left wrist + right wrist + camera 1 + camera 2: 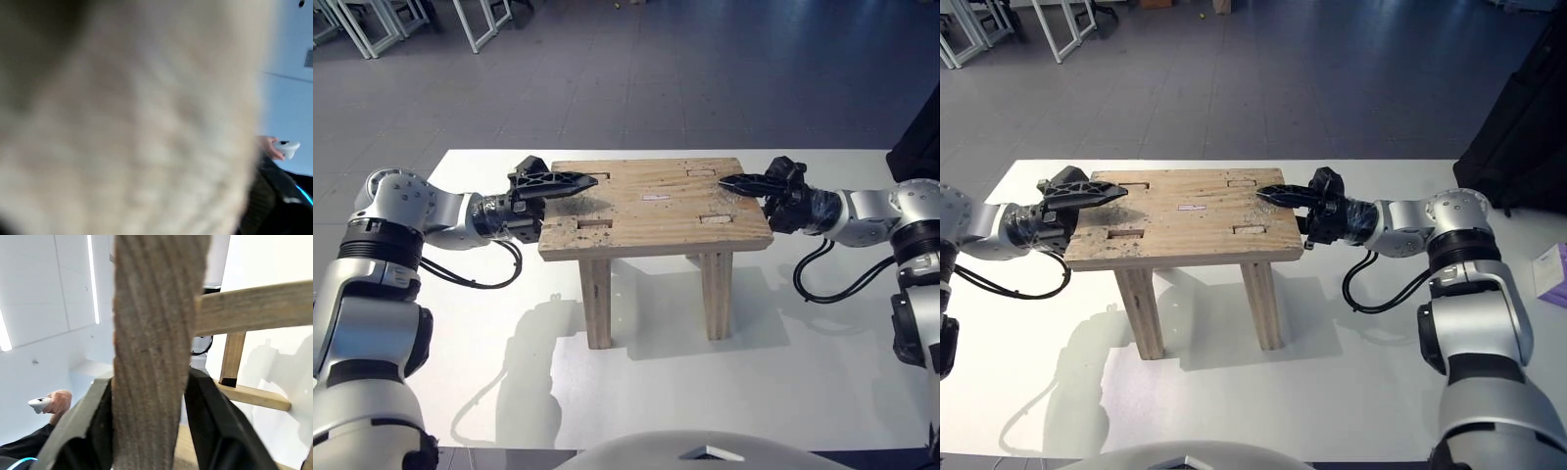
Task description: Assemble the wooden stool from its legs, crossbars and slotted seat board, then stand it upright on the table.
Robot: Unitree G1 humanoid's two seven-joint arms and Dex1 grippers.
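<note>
At the right edge of the seat board (651, 201), the right end effector (734, 186) pinches the wood between its fingers; the left end effector (558, 191) clamps the opposite edge, one finger lying on top. Beneath them the assembled stool (646, 235) stands upright on its legs (596, 299) mid-bench (783, 343).

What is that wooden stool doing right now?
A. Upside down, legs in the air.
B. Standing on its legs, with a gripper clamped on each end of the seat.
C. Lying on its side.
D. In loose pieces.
B: the stool stands on its legs on the table, with the left gripper and right gripper each clamped on an end of the seat.
</note>
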